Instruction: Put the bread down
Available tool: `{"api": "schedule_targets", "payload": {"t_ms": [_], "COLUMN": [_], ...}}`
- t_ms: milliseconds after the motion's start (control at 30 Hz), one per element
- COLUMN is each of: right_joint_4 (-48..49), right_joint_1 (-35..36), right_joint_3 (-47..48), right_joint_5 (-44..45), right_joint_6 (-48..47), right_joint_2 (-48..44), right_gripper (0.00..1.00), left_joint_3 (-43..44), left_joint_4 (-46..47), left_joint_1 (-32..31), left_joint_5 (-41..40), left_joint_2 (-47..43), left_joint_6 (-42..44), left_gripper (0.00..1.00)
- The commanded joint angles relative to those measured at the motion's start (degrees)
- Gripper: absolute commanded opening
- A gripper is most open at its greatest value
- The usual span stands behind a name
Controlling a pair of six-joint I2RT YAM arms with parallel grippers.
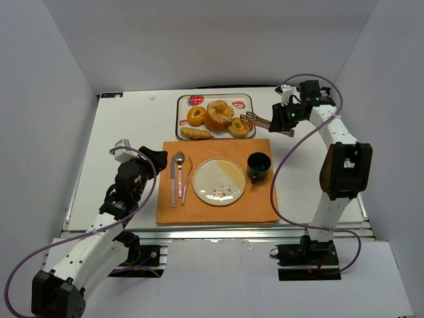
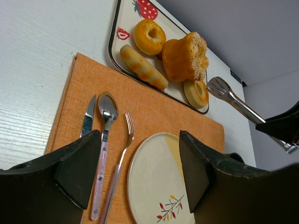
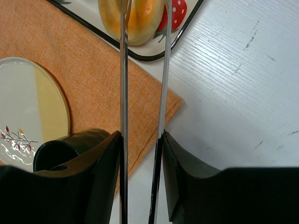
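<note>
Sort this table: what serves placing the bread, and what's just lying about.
Job: breads, tray, tongs in right tool, plate.
Lying about: knife, spoon, fork, cup, placemat, open left tool.

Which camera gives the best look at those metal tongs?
The left wrist view: the tongs show their scalloped head and arms close up. The top view shows them small, held by the right gripper. The right wrist view shows only two thin arms, tips cut off.

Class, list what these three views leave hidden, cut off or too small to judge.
Right wrist: tongs tips cut off by top edge; contact with bread unknown.
Left wrist: cup mostly hidden behind left gripper.
Top external: plate pattern too small to read.
</note>
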Motion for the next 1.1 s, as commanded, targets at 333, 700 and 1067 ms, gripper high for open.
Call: {"api": "schedule_targets", "payload": {"t_ms": [333, 700, 1067], "right_joint_4": [1.7, 0.0, -3.8], "right_joint_1": [1.6, 2.2, 2.4], "right_joint_3": [3.5, 5.3, 6.9], "right_joint_5": [1.3, 4.4, 0.7], "right_joint_6": [1.0, 0.5, 0.6], "right_joint_2": [1.2, 3.9, 4.4], "right_gripper": [0.48, 0.48, 0.17], "left_joint_3": [-0.2, 0.0, 0.8], "left_joint_4": [0.1, 0.5, 0.3], "left_joint_1": [0.2, 0.2, 0.2], "left_joint_5": [-0.9, -1.0, -1.1], "left_joint_2": [-1.9, -1.4, -1.3], "left_joint_6": [-0.3, -0.2, 0.0], "left_gripper": [0.77, 0.77, 0.77]}}
